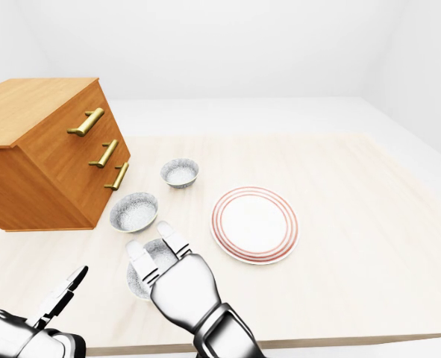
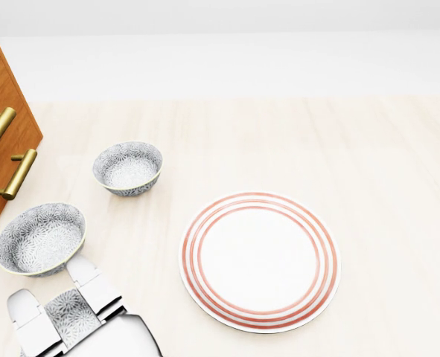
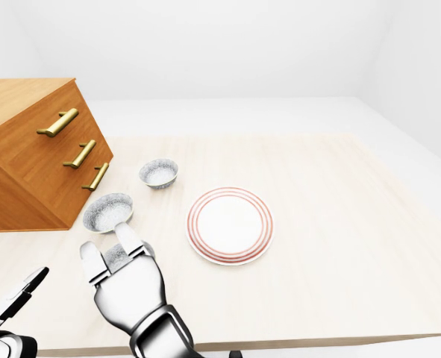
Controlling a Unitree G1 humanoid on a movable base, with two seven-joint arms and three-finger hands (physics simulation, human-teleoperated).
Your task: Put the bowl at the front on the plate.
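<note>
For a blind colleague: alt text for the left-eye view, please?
The right hand, open, reaches over the lowest bowl of three on a table. A red-ringed plate sits to its right, wooden drawers upper left.
</note>
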